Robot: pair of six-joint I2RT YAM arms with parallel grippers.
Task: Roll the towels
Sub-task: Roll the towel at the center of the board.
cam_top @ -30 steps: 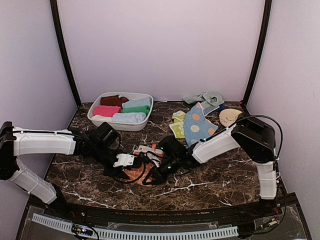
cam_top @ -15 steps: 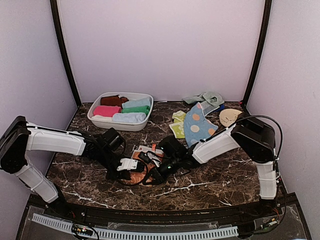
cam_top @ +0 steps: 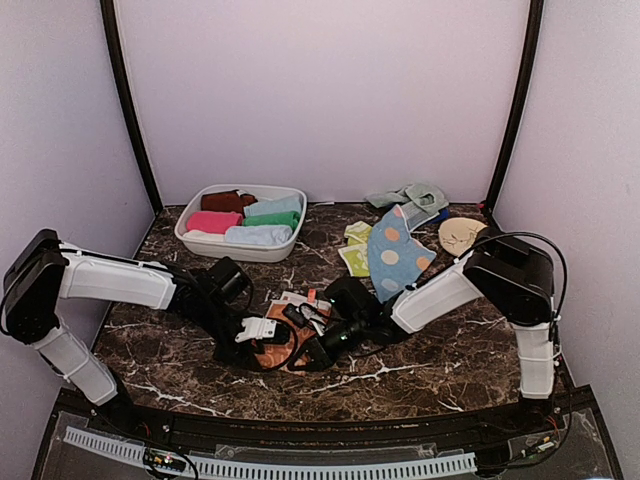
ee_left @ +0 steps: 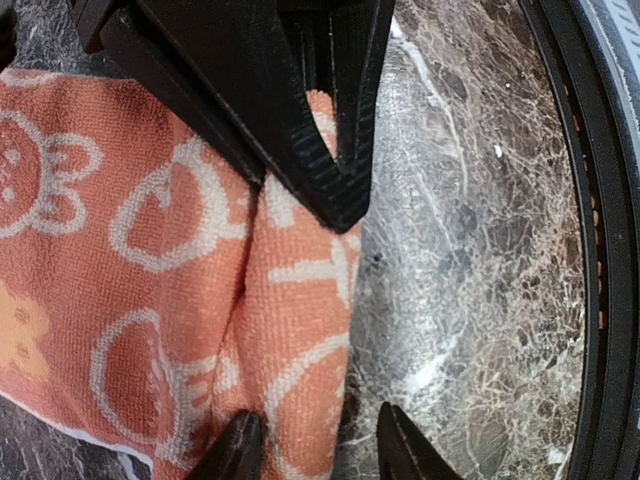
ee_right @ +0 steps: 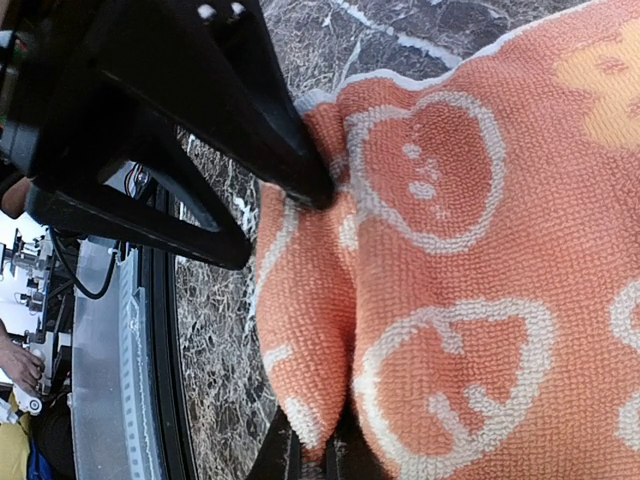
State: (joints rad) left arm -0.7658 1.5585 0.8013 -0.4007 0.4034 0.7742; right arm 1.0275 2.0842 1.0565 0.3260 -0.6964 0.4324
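Note:
A peach-orange towel (cam_top: 283,352) with cartoon prints lies on the dark marble table between my two grippers. In the left wrist view (ee_left: 150,250) its near edge is folded over into a thick lip. My left gripper (ee_left: 318,450) is open and straddles that lip, one tip on the cloth, the other beside it on the marble. My right gripper (ee_right: 320,455) is shut on a fold of the same towel (ee_right: 450,300). In the top view the left gripper (cam_top: 262,335) and right gripper (cam_top: 312,350) sit close together. A light-blue spotted towel (cam_top: 395,250) lies behind.
A white oval tub (cam_top: 190,238) at the back left holds several rolled towels. A yellow-green towel (cam_top: 355,250), a mint towel (cam_top: 410,195) and a beige disc (cam_top: 460,235) lie at the back right. The table's front edge (ee_left: 600,250) is close to the towel.
My left gripper has moved down toward the table, closing in on the towel's near edge. My right gripper has barely moved, still on the towel.

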